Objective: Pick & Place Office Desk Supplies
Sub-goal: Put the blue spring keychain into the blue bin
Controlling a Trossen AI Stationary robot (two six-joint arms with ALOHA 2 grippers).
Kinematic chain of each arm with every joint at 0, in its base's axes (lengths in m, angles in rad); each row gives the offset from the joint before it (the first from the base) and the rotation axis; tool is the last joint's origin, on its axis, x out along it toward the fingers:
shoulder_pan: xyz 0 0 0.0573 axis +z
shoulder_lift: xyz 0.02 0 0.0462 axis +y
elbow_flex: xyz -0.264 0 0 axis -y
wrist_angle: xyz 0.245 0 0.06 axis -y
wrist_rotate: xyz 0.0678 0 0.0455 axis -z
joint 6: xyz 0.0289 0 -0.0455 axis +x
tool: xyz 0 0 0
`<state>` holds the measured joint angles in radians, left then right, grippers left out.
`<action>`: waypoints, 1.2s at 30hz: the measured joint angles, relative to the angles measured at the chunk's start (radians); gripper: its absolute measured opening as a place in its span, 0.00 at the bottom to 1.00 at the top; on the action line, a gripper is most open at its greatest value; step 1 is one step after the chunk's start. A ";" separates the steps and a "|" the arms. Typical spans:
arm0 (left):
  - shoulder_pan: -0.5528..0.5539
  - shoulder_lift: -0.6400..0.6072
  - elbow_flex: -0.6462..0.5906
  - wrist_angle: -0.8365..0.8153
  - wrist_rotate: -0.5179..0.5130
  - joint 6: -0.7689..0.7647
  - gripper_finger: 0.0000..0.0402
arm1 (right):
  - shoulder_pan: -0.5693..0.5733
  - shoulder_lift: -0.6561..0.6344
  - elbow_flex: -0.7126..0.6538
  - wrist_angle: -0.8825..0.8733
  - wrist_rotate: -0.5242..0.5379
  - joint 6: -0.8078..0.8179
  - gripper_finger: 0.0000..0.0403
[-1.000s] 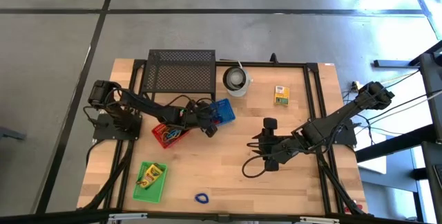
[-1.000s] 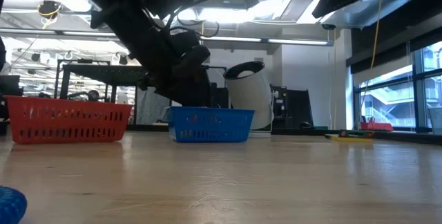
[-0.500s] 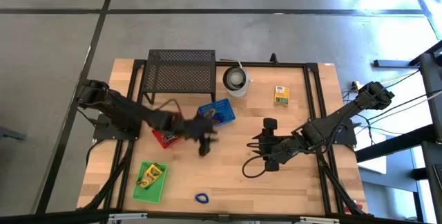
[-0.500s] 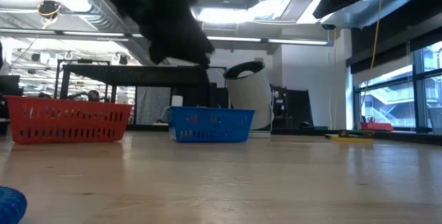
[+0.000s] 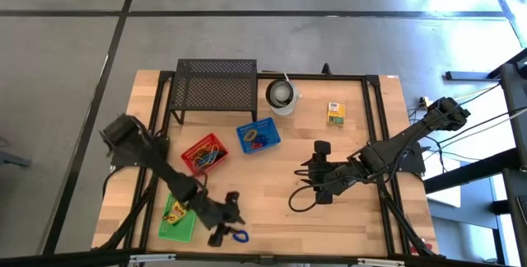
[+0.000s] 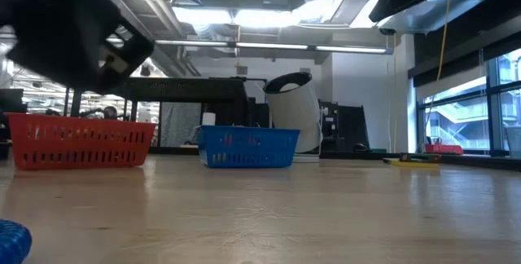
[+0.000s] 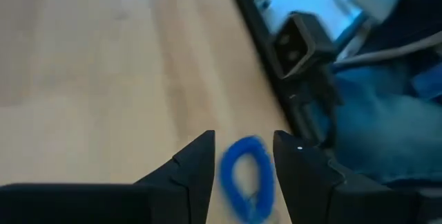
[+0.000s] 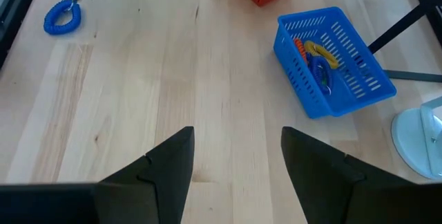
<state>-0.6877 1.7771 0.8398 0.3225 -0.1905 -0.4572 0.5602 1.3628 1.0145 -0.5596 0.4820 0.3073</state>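
From above, the left gripper (image 5: 224, 227) hangs at the worktop's (image 5: 272, 201) near edge, just beside a blue loop (image 5: 240, 236) and the green basket (image 5: 179, 217). The right gripper (image 5: 306, 186) waits mid-worktop.

The low view shows the red basket (image 6: 79, 140) and blue basket (image 6: 247, 147).

The left wrist view shows jaws apart, the loop (image 7: 246, 179) between them, ungripped.

The right wrist view shows jaws apart, empty.

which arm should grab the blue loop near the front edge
Left. Its gripper hangs open right by the blue loop, which shows between its fingers; the right gripper sits far off at mid-table.
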 joint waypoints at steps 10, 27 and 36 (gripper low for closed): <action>-0.039 0.165 0.065 0.118 0.005 -0.043 0.35 | 0.000 0.000 0.000 0.006 0.000 0.001 0.54; -0.060 0.180 0.071 -0.109 -0.008 0.020 0.35 | 0.000 0.000 0.000 0.006 0.000 0.005 0.54; -0.041 0.178 0.071 -0.179 -0.100 0.151 0.35 | 0.000 0.000 0.000 0.006 0.000 0.011 0.54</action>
<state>-0.7284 1.9553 0.9108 0.1432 -0.2902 -0.3065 0.5599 1.3624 1.0145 -0.5538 0.4816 0.3180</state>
